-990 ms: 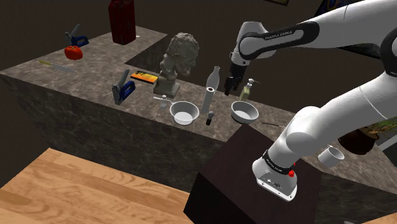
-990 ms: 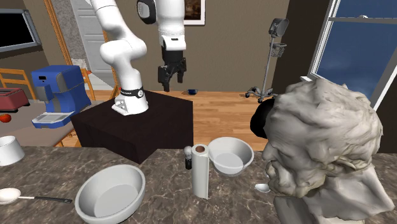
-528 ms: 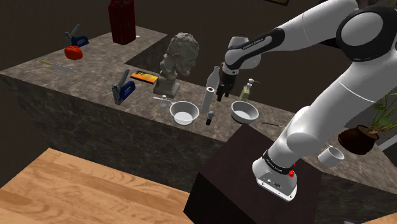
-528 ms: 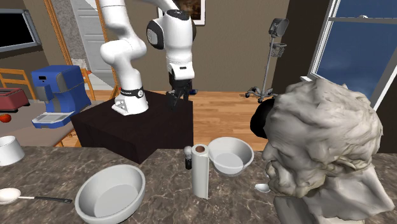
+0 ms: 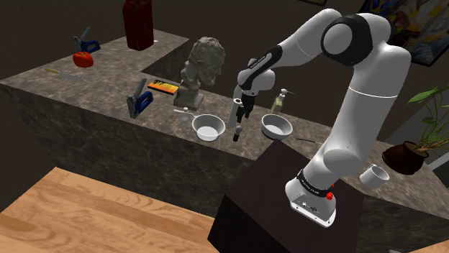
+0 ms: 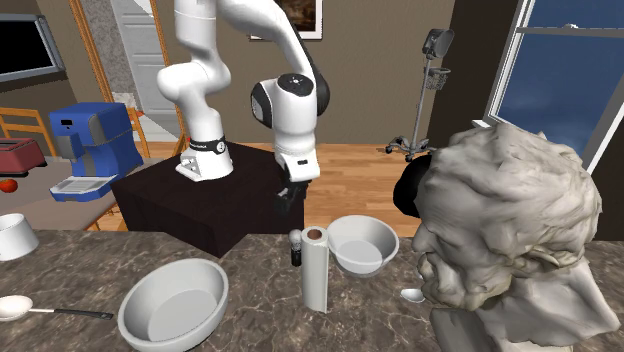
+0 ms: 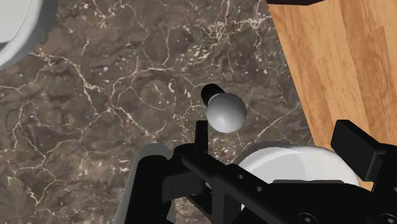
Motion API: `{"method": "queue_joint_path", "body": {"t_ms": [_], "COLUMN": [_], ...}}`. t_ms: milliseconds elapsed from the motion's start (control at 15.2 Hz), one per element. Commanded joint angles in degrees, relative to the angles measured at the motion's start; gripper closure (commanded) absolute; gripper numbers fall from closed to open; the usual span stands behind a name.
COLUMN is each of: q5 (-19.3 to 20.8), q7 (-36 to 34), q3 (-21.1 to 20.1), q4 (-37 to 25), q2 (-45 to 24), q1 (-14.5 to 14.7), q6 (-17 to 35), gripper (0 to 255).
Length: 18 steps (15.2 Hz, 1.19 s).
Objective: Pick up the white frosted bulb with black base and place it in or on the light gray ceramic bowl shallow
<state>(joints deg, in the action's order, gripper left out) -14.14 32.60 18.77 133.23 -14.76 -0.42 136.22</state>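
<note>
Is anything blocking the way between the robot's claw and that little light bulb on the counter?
Nothing visible does. The open gripper hangs just above the bulb, with only air between. The tall white cylinder stands close beside the bulb, not between them.

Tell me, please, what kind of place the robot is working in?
Most likely a home kitchen that opens onto a living room. A dark stone counter has a spoon lying on it, a blue coffee machine stands to one side, and a wooden floor runs towards a window.
</note>
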Motion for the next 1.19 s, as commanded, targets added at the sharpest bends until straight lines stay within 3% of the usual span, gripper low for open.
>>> {"method": "queue_joint_path", "body": {"t_ms": [0, 198, 726, 1122], "q5": [-2.7, -5.9, -8.7, -8.7], "q7": [2.9, 6.0, 7.9, 7.9], "q3": [-1.0, -2.9, -5.2, -5.2], "q4": [-2.7, -7.5, -7.7, -7.7], "q2": [-4.8, -12.1, -17.1, -17.1], "q1": [-1.2, -3.3, -4.4, -4.4], "q6": [1.1, 2.2, 6.9, 6.9], "gripper": [0, 0, 0, 0]}}
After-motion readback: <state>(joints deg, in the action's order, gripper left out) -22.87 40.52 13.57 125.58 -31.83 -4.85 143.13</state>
